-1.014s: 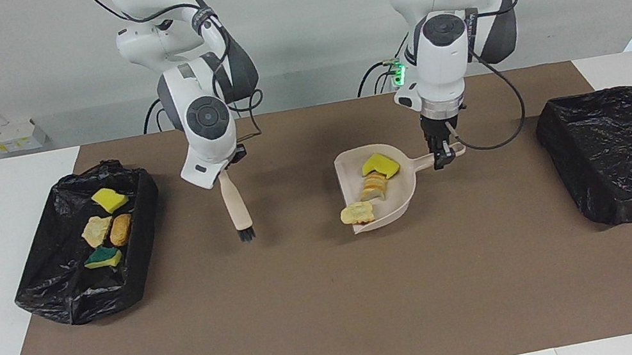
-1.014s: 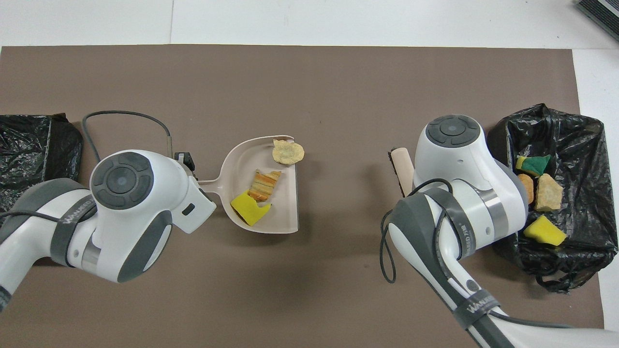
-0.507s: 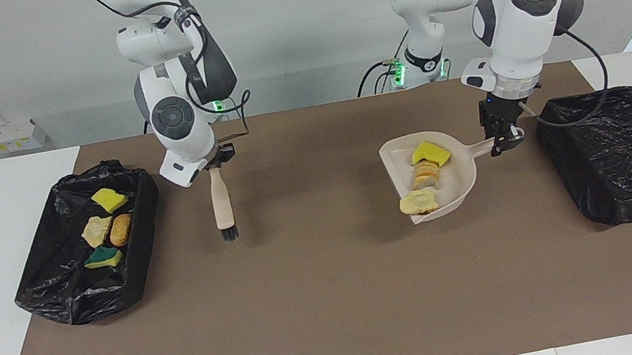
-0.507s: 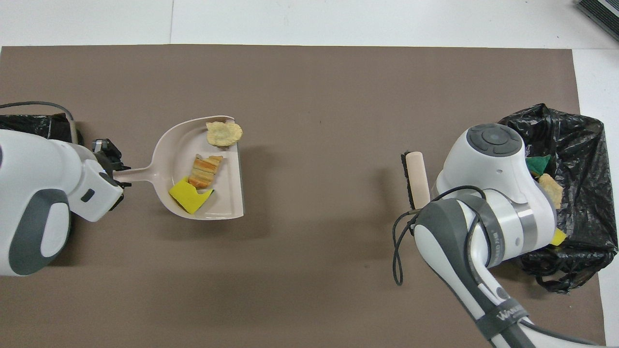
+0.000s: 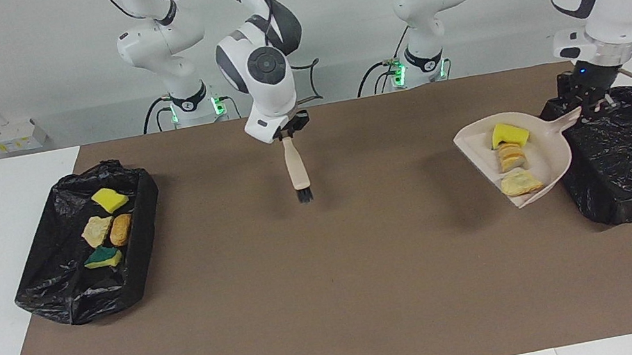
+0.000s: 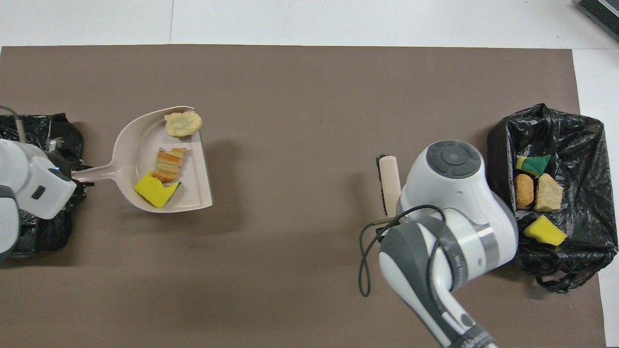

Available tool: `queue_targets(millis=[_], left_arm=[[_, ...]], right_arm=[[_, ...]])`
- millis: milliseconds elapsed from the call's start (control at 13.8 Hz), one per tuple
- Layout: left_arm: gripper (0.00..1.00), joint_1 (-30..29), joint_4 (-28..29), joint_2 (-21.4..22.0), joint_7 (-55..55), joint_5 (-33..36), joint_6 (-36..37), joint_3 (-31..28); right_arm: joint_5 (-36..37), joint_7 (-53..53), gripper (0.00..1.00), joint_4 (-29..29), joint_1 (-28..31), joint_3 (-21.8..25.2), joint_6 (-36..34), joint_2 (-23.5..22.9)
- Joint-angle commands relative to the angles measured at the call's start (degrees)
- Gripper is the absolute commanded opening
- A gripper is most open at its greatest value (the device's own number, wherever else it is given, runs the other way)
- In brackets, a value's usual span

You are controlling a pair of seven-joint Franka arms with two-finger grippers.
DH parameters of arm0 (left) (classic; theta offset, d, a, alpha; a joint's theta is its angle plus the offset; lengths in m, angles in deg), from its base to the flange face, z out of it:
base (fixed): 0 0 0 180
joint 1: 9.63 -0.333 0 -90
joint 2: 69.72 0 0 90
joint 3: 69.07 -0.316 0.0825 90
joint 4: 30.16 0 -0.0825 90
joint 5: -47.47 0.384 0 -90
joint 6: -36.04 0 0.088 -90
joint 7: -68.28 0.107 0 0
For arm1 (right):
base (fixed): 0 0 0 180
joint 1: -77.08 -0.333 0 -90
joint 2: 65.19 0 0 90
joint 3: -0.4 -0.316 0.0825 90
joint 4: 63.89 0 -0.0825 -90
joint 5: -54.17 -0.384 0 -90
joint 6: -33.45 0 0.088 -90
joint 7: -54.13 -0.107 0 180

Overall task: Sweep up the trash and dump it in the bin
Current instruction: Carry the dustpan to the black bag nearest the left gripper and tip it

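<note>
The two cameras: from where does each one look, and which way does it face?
Facing view: high across the table, looking at both robots; whole arms show, left hand holding the dustpan, right hand the brush.
Overhead view: above the robots' end, looking steeply down; only forearms and wrists show.
Shared: dustpan, brush, both black bins, half a turn apart.

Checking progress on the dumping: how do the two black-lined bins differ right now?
The bin at the right arm's end holds four scraps; the bin at the left arm's end shows none. The left gripper holds the loaded dustpan at that bin's edge; nothing hangs over the other. Both wear crinkled black bags.
</note>
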Motion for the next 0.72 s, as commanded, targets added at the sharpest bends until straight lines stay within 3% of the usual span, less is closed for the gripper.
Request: queue_targets(millis=[0, 290, 652], left_arm=[[0.00, -7.92, -4.67, -1.63, 9.61, -1.96, 1.90, 0.70], [0.00, -16.63, -19.06, -9.96, 23.34, -2.06, 7.33, 0.61], [0.00, -21.57, -27.96, -15.34, 32.50, 2.51, 5.95, 0.44]], right_arm=[[-1.77, -5.60, 0.00, -0.82, -4.09, 0.17, 3.11, -3.22], [-4.22, -5.98, 0.00, -0.56, -8.85, 0.17, 7.07, -7.10], [-11.78, -4.65, 0.00, -0.83, -8.24, 0.17, -0.75, -6.67]])
